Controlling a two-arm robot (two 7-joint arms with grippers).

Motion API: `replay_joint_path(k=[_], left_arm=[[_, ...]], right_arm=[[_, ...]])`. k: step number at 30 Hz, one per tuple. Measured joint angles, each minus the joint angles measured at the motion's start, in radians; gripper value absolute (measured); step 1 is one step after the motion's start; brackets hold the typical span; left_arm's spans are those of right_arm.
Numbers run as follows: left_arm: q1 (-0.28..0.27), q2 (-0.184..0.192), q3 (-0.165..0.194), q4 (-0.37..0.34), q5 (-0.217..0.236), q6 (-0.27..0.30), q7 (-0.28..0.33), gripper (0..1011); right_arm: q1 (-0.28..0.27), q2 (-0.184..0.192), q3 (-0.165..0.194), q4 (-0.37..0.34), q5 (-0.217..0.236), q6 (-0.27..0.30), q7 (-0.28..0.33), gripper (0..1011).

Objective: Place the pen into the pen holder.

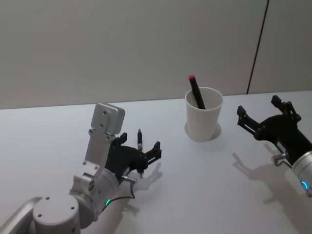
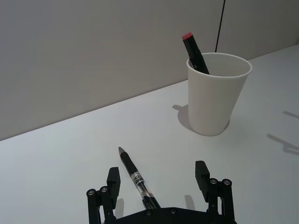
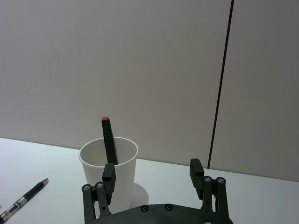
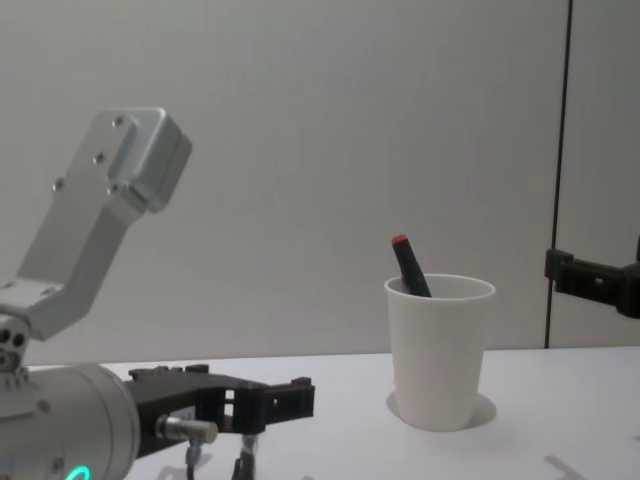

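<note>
Pen [image 2: 135, 177], clear-barrelled in the left wrist view, is flanked untouched by the wide-open left gripper [image 2: 157, 170]; the right gripper [image 3: 153, 168] is spread empty.

A white table [image 1: 195, 185] meets a pale wall [image 1: 122, 48] (split by one dark vertical seam [image 1: 257, 48]).

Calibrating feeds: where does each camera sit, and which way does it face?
Head: high, looking forward and down; shows left gripper open astride the pen, right gripper open right of the pen holder.
Chest: lower, looking level across the table; shows the left arm and part of the right gripper.
Left wrist: behind the left fingers, facing the pen and pen holder.
Right wrist: behind the right fingers, facing the pen holder.
Shared: all four see the pen holder holding a red-capped marker.
</note>
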Motion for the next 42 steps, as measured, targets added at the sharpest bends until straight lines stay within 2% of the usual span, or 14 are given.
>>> replay_joint_path(k=[12,28,42], left_arm=[[-0.011,-0.031,0.003,0.022,0.001,0.038,0.022,1001],[-0.028,-0.058,-0.008,0.031,-0.007,0.14,0.056,1001],[-0.042,-0.082,-0.014,0.036,0.006,0.219,0.089,1001]], right_arm=[[0.0,0.0,0.0,0.0,0.0,0.0,0.0,1002],[0.0,0.0,0.0,0.0,0.0,0.0,0.0,1002],[0.0,0.0,0.0,0.0,0.0,0.0,0.0,1002]])
